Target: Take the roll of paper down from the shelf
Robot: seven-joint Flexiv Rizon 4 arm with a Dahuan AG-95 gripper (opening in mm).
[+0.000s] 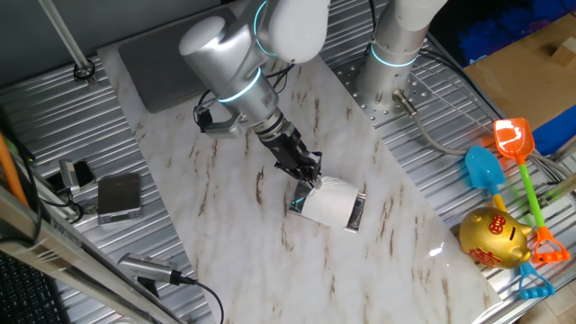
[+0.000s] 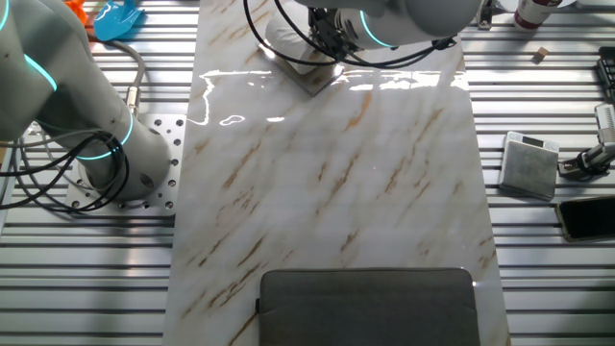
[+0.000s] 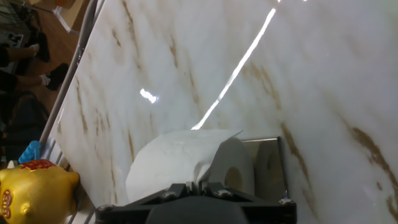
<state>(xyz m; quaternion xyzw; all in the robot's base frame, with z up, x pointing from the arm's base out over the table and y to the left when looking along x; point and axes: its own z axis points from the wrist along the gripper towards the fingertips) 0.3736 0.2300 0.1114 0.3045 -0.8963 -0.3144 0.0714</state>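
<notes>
The roll of paper (image 1: 333, 203) lies on its side on the shelf (image 1: 356, 215), a small stand with a dark glossy top near the middle of the marble board. My gripper (image 1: 310, 179) reaches down onto the roll's upper left end. In the hand view the roll of paper (image 3: 166, 163) fills the lower middle with its hollow core facing right, and the shelf (image 3: 268, 163) shows behind it. The gripper (image 3: 200, 185) has its fingers drawn close together, pinching the roll's white wall between them. In the other fixed view the gripper (image 2: 328, 40) stands over the shelf (image 2: 309, 77) at the top edge.
A large grey flat plate (image 1: 166, 61) lies at the board's far end. A small grey box (image 1: 119, 196) with cables sits on the ribbed table to the left. A gold piggy bank (image 1: 493, 238) and toy shovels (image 1: 515, 144) lie to the right. A second arm's base (image 1: 394, 56) stands behind.
</notes>
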